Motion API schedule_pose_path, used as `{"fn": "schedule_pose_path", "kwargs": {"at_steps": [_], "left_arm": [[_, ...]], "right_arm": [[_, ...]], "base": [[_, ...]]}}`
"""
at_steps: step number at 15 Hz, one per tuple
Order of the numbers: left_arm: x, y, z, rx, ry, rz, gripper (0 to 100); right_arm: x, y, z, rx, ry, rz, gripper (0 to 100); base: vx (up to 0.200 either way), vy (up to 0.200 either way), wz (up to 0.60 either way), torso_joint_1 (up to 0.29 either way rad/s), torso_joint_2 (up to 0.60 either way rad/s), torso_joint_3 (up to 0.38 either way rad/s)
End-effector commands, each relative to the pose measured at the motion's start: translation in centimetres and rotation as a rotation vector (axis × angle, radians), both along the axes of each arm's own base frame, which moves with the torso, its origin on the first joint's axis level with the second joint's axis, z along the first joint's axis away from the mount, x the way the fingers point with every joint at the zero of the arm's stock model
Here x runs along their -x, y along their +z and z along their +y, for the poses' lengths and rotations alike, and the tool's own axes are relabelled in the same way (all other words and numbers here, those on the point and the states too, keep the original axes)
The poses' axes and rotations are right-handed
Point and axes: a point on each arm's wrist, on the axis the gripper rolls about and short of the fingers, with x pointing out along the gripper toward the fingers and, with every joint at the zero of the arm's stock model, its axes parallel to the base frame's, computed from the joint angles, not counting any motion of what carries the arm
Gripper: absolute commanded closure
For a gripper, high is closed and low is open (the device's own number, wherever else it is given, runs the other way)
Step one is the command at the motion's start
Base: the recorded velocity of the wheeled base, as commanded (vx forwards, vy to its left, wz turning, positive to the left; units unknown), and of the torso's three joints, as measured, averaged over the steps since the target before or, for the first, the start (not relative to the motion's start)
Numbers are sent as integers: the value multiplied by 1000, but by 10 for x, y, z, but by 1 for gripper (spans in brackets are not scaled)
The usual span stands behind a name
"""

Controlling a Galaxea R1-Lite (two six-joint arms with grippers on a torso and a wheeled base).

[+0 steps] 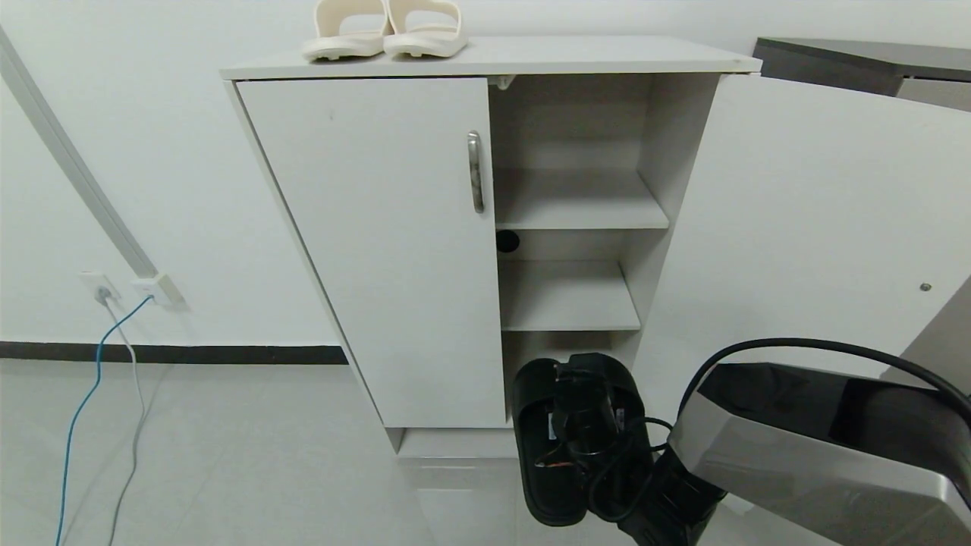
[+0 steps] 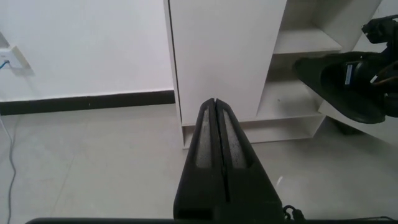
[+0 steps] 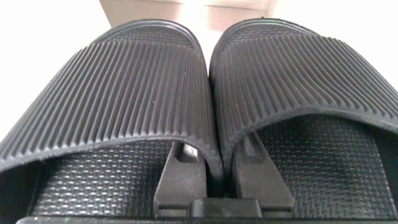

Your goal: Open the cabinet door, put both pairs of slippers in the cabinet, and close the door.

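My right pincer [image 3: 214, 163] grips the black ribbed rubber slippers [image 1: 540, 432] by their adjoining inner straps, just outside the bottom opening of the white cabinet [image 1: 364, 250]. I judge them light and floppy. My left pincer [image 2: 214, 140] is clenched on nothing.

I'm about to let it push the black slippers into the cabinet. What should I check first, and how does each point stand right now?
1. The right door is swung wide open: ok.
2. The right gripper holds the black slippers as a pair, one finger inside each: ok.
3. The bottom compartment is free of other things: cannot tell, because the slippers hide most of it.
4. The slippers sit clear of the closed left door: ok, judging by the head view.
5. The left gripper is shut, empty and away from the opening: ok.
6. The cream slippers are stowed: not ok, they lie on the cabinet top.
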Motion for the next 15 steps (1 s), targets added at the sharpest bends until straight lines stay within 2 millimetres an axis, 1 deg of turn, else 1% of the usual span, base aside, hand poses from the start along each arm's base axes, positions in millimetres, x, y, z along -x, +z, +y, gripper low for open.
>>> {"fn": "schedule_pose_path", "kwargs": {"at_steps": [1, 2, 3, 4, 6, 9, 12, 15], "left_arm": [[0, 0, 0, 0, 0, 2, 100], [0, 0, 0, 0, 0, 2, 100], [0, 0, 0, 0, 0, 2, 100], [0, 0, 0, 0, 0, 2, 100], [0, 0, 0, 0, 0, 2, 100], [0, 0, 0, 0, 0, 2, 100], [0, 0, 0, 0, 2, 2, 100], [0, 0, 0, 0, 0, 2, 100]], "right_arm": [[-6, 3, -2, -17, -32, -31, 100], [-7, 5, -3, -24, -41, -45, 100], [-12, 10, -6, -33, -58, -82, 100], [-13, 11, -7, -33, -57, -94, 100], [-16, 8, -9, -23, -61, -119, 100], [-19, 2, -12, -15, -71, -112, 100], [-20, 2, -13, -14, -74, -111, 100], [-18, 0, -15, -13, -73, -109, 100]], "base": [[0, 0, 0, 0, 0, 0], [0, 0, 0, 0, 0, 0], [200, 0, 0, 2, 7, 2], [200, 0, 0, 2, 2, -2], [200, 0, 0, 0, 2, 0], [200, 0, 0, -2, 1, 1], [200, 0, 0, 23, 1, 1], [0, 0, 0, 0, 0, 0]]}}
